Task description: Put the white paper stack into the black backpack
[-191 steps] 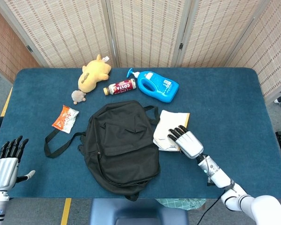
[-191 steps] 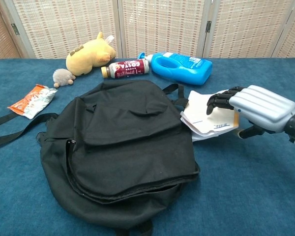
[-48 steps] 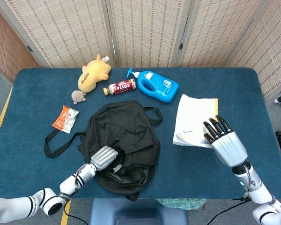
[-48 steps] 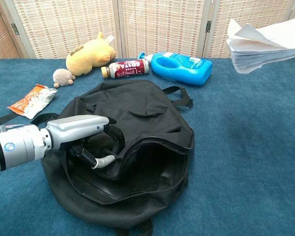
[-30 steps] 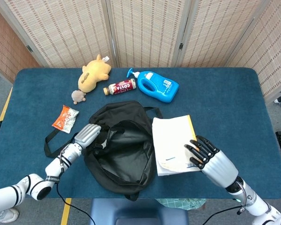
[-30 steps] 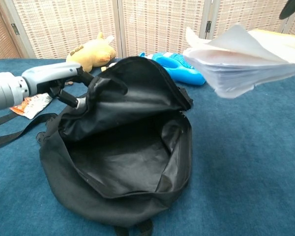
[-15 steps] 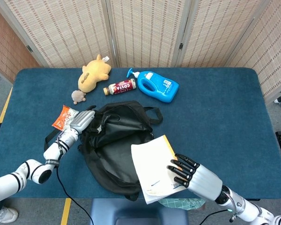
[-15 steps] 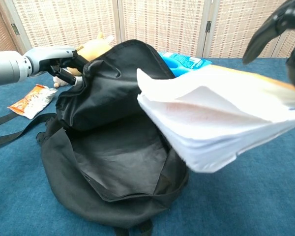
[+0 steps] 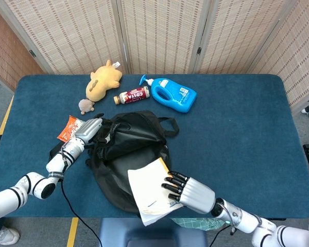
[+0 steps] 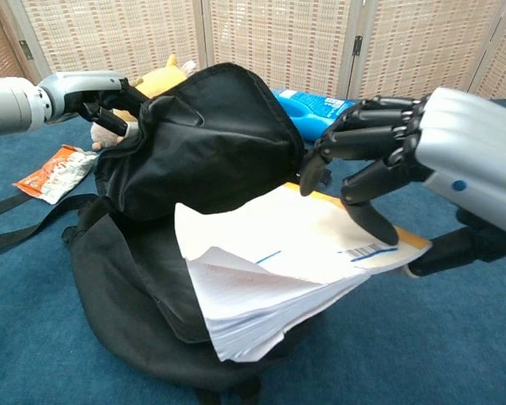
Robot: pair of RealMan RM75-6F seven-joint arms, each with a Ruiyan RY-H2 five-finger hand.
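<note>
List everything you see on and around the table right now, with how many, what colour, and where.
Backpack: one, black, table centre, flap held open.
Paper stack: one, white, over the backpack's opening.
Plush toy: one, yellow, far left.
Small plush ball: one, grey-brown, beside the yellow toy.
Drink bottle: one, dark red, lying behind the backpack.
Detergent bottle: one, blue, lying far centre.
Snack packet: one, orange, left.
Table: one, blue.
Left robot hand: grips the backpack flap.
Right robot hand: holds the paper stack.

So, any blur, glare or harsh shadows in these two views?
Head view: even light, sharp, no glare, soft shadows on the blue table cloth. Chest view: right hand and white paper stack loom large near the lens; the black backpack interior is dark.
</note>
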